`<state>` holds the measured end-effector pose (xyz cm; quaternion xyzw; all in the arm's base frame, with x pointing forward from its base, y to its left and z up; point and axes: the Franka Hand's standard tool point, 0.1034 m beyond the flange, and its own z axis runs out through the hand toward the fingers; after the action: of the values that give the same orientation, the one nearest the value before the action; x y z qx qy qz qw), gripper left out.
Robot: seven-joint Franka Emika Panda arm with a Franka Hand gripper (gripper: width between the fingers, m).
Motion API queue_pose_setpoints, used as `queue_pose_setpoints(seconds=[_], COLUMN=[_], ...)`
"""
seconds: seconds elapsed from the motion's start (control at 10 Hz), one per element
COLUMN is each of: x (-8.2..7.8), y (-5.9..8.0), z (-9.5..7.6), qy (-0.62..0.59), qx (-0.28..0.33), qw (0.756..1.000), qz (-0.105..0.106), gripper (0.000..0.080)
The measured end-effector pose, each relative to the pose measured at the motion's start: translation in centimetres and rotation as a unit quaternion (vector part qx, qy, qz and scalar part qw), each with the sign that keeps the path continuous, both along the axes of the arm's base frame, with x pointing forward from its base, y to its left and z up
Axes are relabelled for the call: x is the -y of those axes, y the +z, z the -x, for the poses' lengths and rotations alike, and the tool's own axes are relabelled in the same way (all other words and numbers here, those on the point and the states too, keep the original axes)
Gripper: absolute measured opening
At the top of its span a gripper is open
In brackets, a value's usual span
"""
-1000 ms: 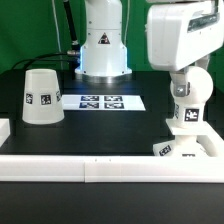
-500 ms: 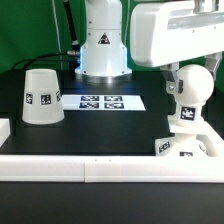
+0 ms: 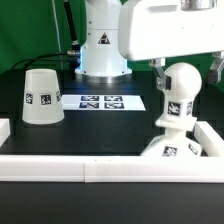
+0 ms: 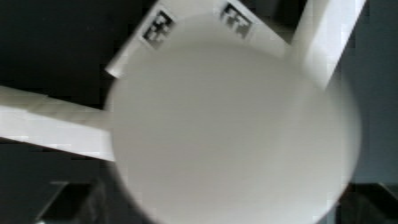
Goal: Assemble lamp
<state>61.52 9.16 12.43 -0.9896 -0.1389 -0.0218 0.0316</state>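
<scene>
Claw (image 3: 189, 64) at upper right, over the bulb (image 3: 178, 92). Fingertips are wide open, so it has no grip. In the wrist view the bulb (image 4: 222, 130) is blurred and fills the frame. Its neck meets the base (image 3: 180, 149) at lower right, whose foot is hidden behind the rail (image 3: 60, 167). Shade (image 3: 41, 96) stands at left, well apart.

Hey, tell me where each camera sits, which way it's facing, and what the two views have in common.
Exterior view: off the arm, low at one edge of the table, facing across it toward the arm's mount; the arm's white links hang over the bulb.
Wrist view: on the wrist, close against the bulb, which fills the picture; no robot part shows clearly.
Shared: the bulb.
</scene>
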Motion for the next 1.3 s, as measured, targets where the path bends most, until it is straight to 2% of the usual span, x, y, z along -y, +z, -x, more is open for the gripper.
queue_pose_setpoints(seconds=[0.1, 0.3, 0.5, 0.7, 0.9, 1.0, 1.3], x=[0.0, -0.1, 0.0, 0.4, 1.7, 2.5, 2.3], y=[0.0, 0.0, 0.6, 2.3, 3.9, 4.1, 3.9], z=[0.0, 0.2, 1.2, 2.5, 3.3, 3.7, 3.6], qy=[0.001, 0.002, 0.003, 0.003, -0.001, -0.004, -0.003], qx=[0.000, -0.001, -0.003, -0.009, -0.007, -0.007, -0.008], qw=[1.000, 1.000, 1.000, 1.000, 1.000, 1.000, 1.000], qz=[0.000, 0.000, 0.001, 0.003, 0.005, 0.006, 0.006], gripper=[0.0683, 0.0696, 0.0698, 0.0698, 0.0698, 0.0698, 0.0698])
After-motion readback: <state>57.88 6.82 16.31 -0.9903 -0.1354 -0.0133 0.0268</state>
